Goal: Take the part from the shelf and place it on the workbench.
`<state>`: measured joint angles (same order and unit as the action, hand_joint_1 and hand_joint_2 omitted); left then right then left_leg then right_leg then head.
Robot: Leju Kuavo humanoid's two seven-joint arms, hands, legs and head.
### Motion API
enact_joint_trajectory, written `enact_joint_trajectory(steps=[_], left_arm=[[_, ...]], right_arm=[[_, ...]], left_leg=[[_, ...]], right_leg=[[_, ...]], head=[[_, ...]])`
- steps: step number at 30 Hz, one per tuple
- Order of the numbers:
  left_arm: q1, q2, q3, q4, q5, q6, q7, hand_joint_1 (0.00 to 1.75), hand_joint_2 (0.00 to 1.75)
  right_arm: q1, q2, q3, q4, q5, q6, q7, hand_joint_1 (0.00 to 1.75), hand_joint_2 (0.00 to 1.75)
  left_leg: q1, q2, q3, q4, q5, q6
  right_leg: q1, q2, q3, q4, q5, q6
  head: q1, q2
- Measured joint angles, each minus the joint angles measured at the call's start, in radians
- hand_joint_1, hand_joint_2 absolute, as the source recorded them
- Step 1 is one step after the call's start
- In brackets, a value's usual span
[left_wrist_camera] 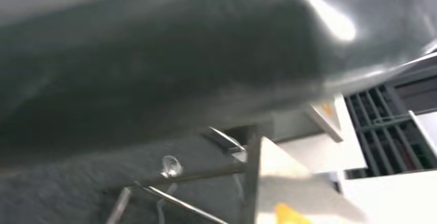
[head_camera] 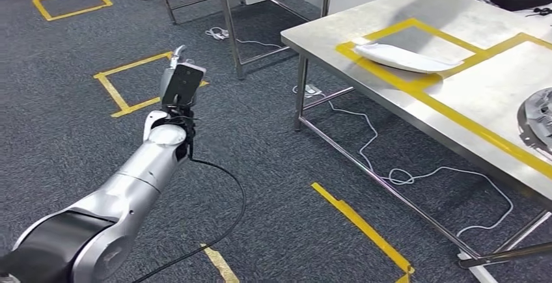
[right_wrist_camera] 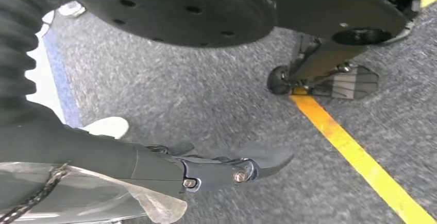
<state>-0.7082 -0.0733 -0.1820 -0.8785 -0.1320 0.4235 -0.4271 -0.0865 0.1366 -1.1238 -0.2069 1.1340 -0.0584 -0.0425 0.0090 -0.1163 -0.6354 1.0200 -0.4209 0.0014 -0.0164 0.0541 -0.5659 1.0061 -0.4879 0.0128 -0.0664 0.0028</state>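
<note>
Part [head_camera: 405,57], the white curved one, lies on the desk [head_camera: 482,94] inside the yellow tape outline; you'll see a grey metal piece [head_camera: 537,117] at the desk's right edge. Left hand [head_camera: 181,82] is raised over the carpet, well apart from the desk; can't tell its fingers' state. Right hand [right_wrist_camera: 227,170] hangs over the floor, fingers loose, grasping nothing.

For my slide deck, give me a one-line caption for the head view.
Left arm raised over grey carpet, beside a steel workbench holding a white part in yellow tape.
</note>
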Motion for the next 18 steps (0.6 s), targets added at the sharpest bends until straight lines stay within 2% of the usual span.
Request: enact_joint_trajectory(steps=[2,4,5,6,7,8,9,10,12,13,15,16,17,18], left_arm=[[0.001,0.011,0.005,0.000,-0.007,-0.002,0.001,0.00,0.00],[0.005,0.018,0.008,0.000,-0.010,-0.004,0.002,0.00,0.00],[0.010,0.023,0.010,-0.001,-0.012,-0.004,0.002,0.00,0.00],[0.019,0.030,0.014,-0.001,-0.014,-0.005,0.002,0.00,0.00],[0.028,0.040,0.020,-0.002,-0.015,-0.006,0.002,0.00,0.00],[0.038,0.049,0.026,-0.005,-0.017,-0.007,0.002,0.00,0.00],[0.046,0.058,0.032,-0.008,-0.017,-0.009,0.002,0.00,0.00],[0.050,0.065,0.036,-0.013,-0.018,-0.010,0.002,0.00,0.00],[0.052,0.071,0.042,-0.020,-0.020,-0.013,0.002,0.00,0.00],[0.053,0.075,0.045,-0.023,-0.022,-0.014,0.002,0.00,0.00],[0.061,0.085,0.052,-0.028,-0.029,-0.015,0.006,0.00,0.00],[0.065,0.090,0.057,-0.033,-0.033,-0.017,0.008,0.00,0.00],[0.068,0.093,0.063,-0.037,-0.038,-0.019,0.011,0.00,0.00],[0.071,0.095,0.070,-0.041,-0.040,-0.022,0.012,0.00,0.00]], right_arm=[[0.000,0.002,0.000,0.000,0.000,-0.001,-0.002,0.00,1.75],[0.004,0.002,0.000,-0.001,0.000,-0.003,-0.003,0.00,1.75],[0.006,0.002,0.000,-0.001,0.000,-0.003,-0.003,0.00,1.75],[0.007,0.002,-0.001,-0.001,0.000,-0.003,-0.002,0.00,1.75],[0.007,0.002,-0.002,-0.001,-0.001,-0.003,-0.001,0.00,1.75],[0.007,0.002,-0.003,-0.001,-0.002,-0.003,0.000,0.00,1.75],[0.007,0.002,-0.005,-0.001,-0.003,-0.004,0.001,0.00,1.75],[0.007,0.002,-0.006,-0.001,-0.004,-0.004,0.001,0.00,1.75],[0.008,0.002,-0.008,-0.001,-0.005,-0.004,0.001,0.00,1.75],[0.008,0.002,-0.008,-0.001,-0.006,-0.004,0.001,0.00,1.75],[0.005,0.002,-0.010,-0.001,-0.007,-0.005,0.001,0.00,1.75],[0.003,0.002,-0.011,-0.001,-0.008,-0.005,0.001,0.00,1.75],[0.002,0.003,-0.012,-0.001,-0.008,-0.005,0.001,0.00,1.75],[0.002,0.003,-0.013,-0.001,-0.008,-0.005,0.000,0.00,1.75]], left_leg=[[-0.003,0.036,-0.019,0.043,-0.030,-0.009],[-0.002,0.087,-0.068,0.158,-0.093,-0.017],[0.000,0.098,-0.093,0.218,-0.117,-0.020],[0.002,0.104,-0.108,0.257,-0.128,-0.023],[0.003,0.108,-0.108,0.263,-0.121,-0.024],[0.004,0.113,-0.088,0.230,-0.099,-0.025],[0.004,0.126,-0.055,0.169,-0.067,-0.023],[0.000,0.148,-0.018,0.102,-0.043,-0.022],[-0.008,0.180,0.024,0.012,-0.020,-0.014],[-0.012,0.182,0.027,-0.001,-0.022,-0.010],[-0.012,0.159,0.024,-0.005,-0.018,0.001],[-0.009,0.149,0.024,-0.008,-0.016,0.006],[-0.007,0.139,0.024,-0.010,-0.013,0.013],[-0.004,0.130,0.024,-0.012,-0.011,0.018]], right_leg=[[-0.002,-0.026,0.006,-0.009,0.005,-0.011],[0.000,-0.053,0.008,-0.011,0.005,-0.019],[0.002,-0.067,0.008,-0.010,0.004,-0.021],[0.003,-0.079,0.008,-0.010,0.004,-0.022],[0.004,-0.090,0.008,-0.010,0.003,-0.022],[0.004,-0.101,0.008,-0.010,0.002,-0.021],[0.004,-0.111,0.009,-0.009,0.001,-0.020],[0.007,-0.121,0.010,-0.008,-0.001,-0.018],[0.013,-0.143,0.010,-0.005,-0.006,-0.010],[0.016,-0.155,0.011,-0.004,-0.009,-0.006],[0.015,-0.170,0.011,-0.005,-0.014,0.003],[0.013,-0.157,0.007,0.004,-0.024,0.008],[0.011,-0.133,-0.004,0.030,-0.043,0.012],[0.010,-0.104,-0.027,0.079,-0.072,0.015]], head=[[-0.005,0.000],[-0.008,0.000],[-0.008,0.000],[-0.008,0.000],[-0.009,0.000],[-0.009,0.000],[-0.009,0.000],[-0.009,0.000],[-0.007,0.000],[-0.006,0.000],[-0.006,0.000],[-0.005,0.000],[-0.004,0.000],[-0.003,0.000]])
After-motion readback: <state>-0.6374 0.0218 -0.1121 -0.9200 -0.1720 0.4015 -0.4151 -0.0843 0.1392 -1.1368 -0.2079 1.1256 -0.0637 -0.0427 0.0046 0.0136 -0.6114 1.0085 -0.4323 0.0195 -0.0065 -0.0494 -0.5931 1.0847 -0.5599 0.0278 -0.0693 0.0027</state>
